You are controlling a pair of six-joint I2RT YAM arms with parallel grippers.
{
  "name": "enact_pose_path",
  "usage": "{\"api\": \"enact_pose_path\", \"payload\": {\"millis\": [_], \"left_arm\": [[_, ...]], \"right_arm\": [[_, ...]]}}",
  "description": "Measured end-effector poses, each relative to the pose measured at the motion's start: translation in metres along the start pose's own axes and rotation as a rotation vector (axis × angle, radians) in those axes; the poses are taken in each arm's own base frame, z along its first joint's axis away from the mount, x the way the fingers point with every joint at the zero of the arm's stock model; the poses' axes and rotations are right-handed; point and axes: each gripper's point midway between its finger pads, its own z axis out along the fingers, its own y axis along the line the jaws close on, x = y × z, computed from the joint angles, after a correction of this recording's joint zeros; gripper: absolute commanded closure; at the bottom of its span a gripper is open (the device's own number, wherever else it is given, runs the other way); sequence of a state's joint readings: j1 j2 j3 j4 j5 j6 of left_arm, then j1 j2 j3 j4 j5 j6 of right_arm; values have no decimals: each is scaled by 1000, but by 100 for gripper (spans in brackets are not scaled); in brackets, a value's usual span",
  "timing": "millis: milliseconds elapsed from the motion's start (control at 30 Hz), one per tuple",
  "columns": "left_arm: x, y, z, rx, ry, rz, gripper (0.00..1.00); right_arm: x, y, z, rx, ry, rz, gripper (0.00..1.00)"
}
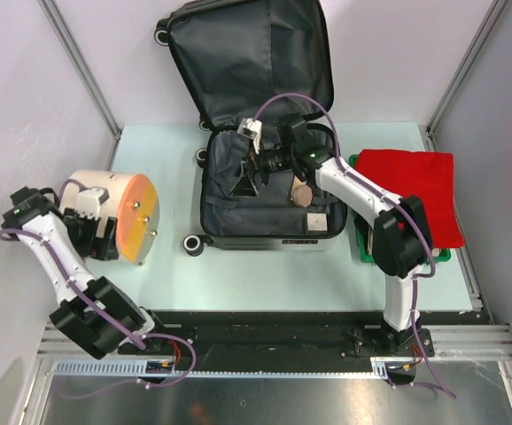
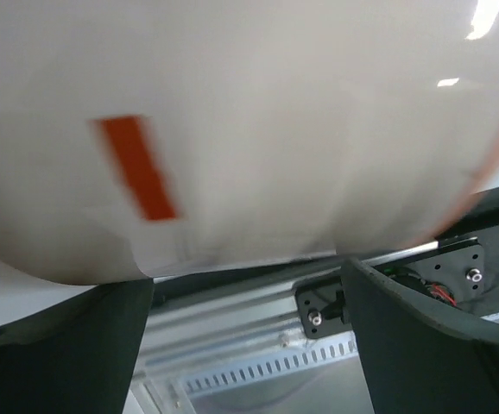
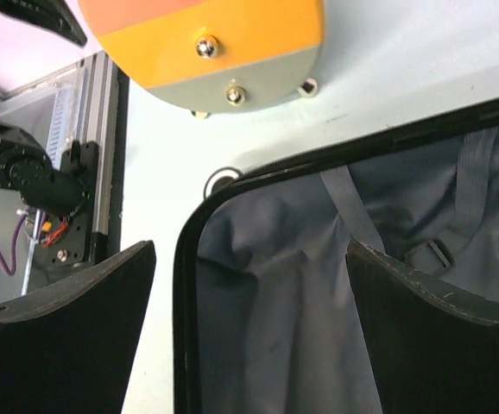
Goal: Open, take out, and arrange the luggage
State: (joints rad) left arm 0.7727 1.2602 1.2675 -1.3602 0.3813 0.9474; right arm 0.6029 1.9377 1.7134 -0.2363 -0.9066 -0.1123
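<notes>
Pale bench [image 1: 265,274] between grey walls carries one luggage [image 1: 269,208], lying open at upper centre with its lid raised behind; one beige cylinder [image 1: 105,208] at left; one red cloth [image 1: 411,190] over one green bin [image 1: 359,241] at right; left jaws spread wide at the cylinder's side, contact unclear; right jaws spread wide above the luggage's grey lining [image 3: 301,328], holding nothing.

— Where does the luggage [image 1: 229,208] sit?
— Far middle of the counter [image 1: 265,274], lying open, its lid leaning up at the far edge. The right hand [image 1: 245,181] hangs over its lower half.
— And either side?
— Left, a cylinder [image 1: 119,212] on its side, the left hand [image 2: 248,276] just beside it. Right, a bin [image 1: 360,243] with a cloth [image 1: 411,190] on top.
</notes>
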Motion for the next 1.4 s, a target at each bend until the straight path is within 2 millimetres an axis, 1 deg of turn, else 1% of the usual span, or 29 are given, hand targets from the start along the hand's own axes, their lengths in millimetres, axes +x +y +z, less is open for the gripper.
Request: {"api": "enact_pose_path", "payload": {"millis": [100,167,300,433,533,600,633,667,733,867,933,967,1033,1067,1133,1200,1300,1400], "left_arm": [[-18,-16,7,65,-19,69,9],[-28,-22,10,97,-34,87,10],[-42,-27,14,148,-53,52,13],[-55,-37,16,193,-80,6,12],[-64,-45,12,208,-105,-17,12],[-72,-50,2,198,-145,-20,10],[-79,-53,-7,184,-178,-17,10],[-86,-55,-17,165,-216,-10,10],[-99,-60,-41,124,-296,-2,9],[-125,-69,-90,56,-442,-11,6],[-138,-69,-108,34,-490,-28,4],[-145,-67,-115,26,-511,-40,4],[-157,-62,-123,24,-541,-67,4],[-162,-60,-123,27,-547,-80,4],[-170,-52,-116,49,-543,-111,6],[-176,-44,-103,79,-522,-147,10],[-185,-30,-81,121,-490,-188,13],[-190,-16,-60,146,-457,-222,14]], "right_arm": [[0,-4,16,-13,-10,13,4],[1,-5,24,-19,-11,21,5],[1,-8,39,-14,-25,14,9],[-1,-15,53,1,-54,5,11],[-4,-20,65,20,-76,-10,15],[-7,-24,72,38,-91,-21,18],[-8,-25,77,45,-99,-32,19],[-8,-24,81,48,-102,-39,22],[-8,-20,92,45,-105,-73,25],[-9,-10,115,17,-96,-212,33],[-5,-7,125,10,-73,-276,35],[-4,-7,129,8,-61,-314,36],[0,-5,138,-2,-36,-371,37],[3,-4,142,-8,-26,-392,38],[11,-3,146,-19,-4,-423,39],[20,-4,147,-29,8,-438,41],[31,-5,151,-50,0,-453,43],[41,-10,162,-64,-25,-479,47]]}}
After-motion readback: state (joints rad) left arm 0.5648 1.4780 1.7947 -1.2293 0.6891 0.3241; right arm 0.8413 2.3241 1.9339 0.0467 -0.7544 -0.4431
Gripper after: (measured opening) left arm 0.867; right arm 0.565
